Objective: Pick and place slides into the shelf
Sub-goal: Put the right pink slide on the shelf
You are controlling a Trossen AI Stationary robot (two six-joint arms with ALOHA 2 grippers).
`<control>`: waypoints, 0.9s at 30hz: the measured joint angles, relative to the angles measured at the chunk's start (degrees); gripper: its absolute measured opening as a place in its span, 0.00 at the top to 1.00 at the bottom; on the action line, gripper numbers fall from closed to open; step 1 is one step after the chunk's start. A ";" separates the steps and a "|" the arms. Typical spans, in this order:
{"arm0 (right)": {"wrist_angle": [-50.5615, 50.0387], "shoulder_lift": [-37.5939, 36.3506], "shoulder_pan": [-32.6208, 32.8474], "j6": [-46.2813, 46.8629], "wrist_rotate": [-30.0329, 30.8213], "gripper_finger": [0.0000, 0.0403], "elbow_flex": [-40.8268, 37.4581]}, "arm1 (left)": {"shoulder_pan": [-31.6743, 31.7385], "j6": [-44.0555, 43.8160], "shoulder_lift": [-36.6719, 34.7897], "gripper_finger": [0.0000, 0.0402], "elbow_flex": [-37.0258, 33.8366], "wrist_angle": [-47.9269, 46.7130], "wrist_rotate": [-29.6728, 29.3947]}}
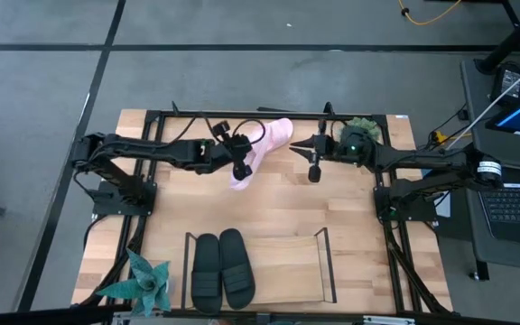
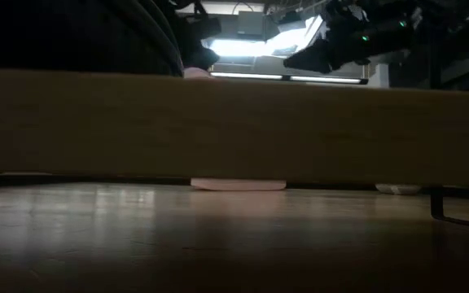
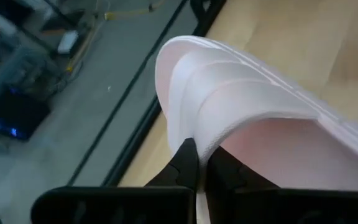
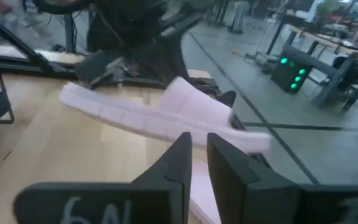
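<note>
A pale pink slide hangs tilted above the far middle of the table, with my left gripper shut on it; in the left wrist view it takes up the middle and right of the picture. A second pink slide lies flat on its sole on the table below. My right gripper hovers just right of the held slide, pointing at it, its fingers a narrow gap apart with nothing between them. A black pair of slides lies soles down in the left half of the wire shelf at the near edge. My left gripper pinches an edge of the pink slide's broad strap between its two fingers. The fingers come from the table's left, slanting down. The slide is lifted clear of the table and tilted, one end higher than the other.
A green star-shaped plant stands at the near left corner. A green bushy thing sits at the far right by the right arm. The shelf's right half is bare wood. The black frame runs around the table.
</note>
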 joint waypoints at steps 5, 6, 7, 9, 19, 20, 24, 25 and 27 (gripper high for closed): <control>-7.61 4.73 1.73 -4.44 4.76 0.87 8.82 | 1.13 2.71 0.75 0.99 0.00 5.52 -0.18; -9.25 6.02 1.92 -5.70 6.04 0.87 10.41 | 1.34 2.94 0.73 0.99 0.00 6.08 -0.30; -10.60 7.42 1.97 -6.06 7.09 0.87 11.86 | 1.48 2.94 0.73 0.99 0.00 6.24 -0.32; -12.08 10.52 1.98 -6.97 7.33 0.86 14.52 | 1.77 2.96 0.73 0.99 0.00 6.34 -0.30; -12.60 20.38 3.72 -10.20 7.36 0.60 24.56 | 2.75 2.99 0.73 0.99 0.00 6.04 -0.45; -12.49 20.92 4.03 -10.18 7.38 0.57 25.40 | 2.83 3.01 0.73 0.99 0.00 6.00 -0.27; -12.49 22.84 4.94 -10.42 7.38 0.49 27.27 | 3.40 2.99 0.73 0.99 0.00 5.98 -0.34; -12.51 23.38 4.96 -10.45 7.34 0.48 27.42 | 3.39 2.99 0.73 0.99 0.00 6.00 -0.36; -11.97 24.53 4.95 -10.48 7.32 0.46 27.69 | 3.33 3.00 0.73 0.99 0.00 6.09 -0.34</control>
